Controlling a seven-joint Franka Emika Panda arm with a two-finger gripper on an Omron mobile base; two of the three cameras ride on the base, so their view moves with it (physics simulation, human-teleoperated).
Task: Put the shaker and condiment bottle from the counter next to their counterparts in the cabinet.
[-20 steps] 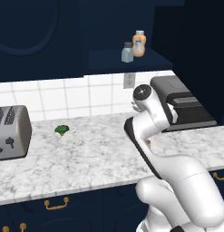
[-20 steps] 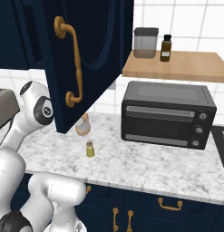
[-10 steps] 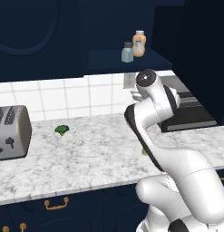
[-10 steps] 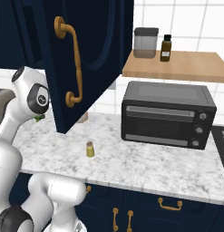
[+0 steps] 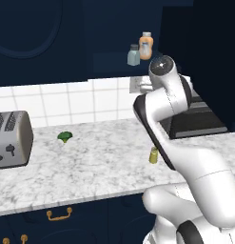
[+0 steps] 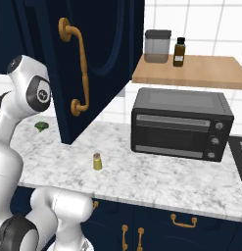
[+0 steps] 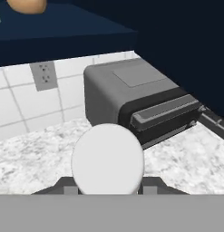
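In the hand view my gripper [image 7: 108,185] is shut on the condiment bottle [image 7: 107,158], whose round pale cap sits between the fingertips and hides its body. The hand is raised above the counter [image 5: 90,164], below the cabinet [image 7: 63,27] shelf. On that shelf stand the counterparts: a pale grey-green shaker [image 5: 133,55] and a wider orange bottle [image 5: 146,45], whose base shows at the hand view's top left [image 7: 27,4]. The small yellow-green shaker [image 5: 153,155] stands upright on the counter by the arm, also seen from the right [image 6: 97,161].
A black toaster oven [image 6: 179,122] stands on the counter right of the shaker. The open navy cabinet door [image 6: 88,63] hangs in front of the arm. A silver toaster [image 5: 12,138] and a broccoli floret [image 5: 65,137] lie to the left. A wooden shelf [image 6: 191,71] carries jars.
The arm has lifted and swung toward the cabinet, carrying the condiment bottle up behind the open door. The yellow-green shaker has stayed in place.
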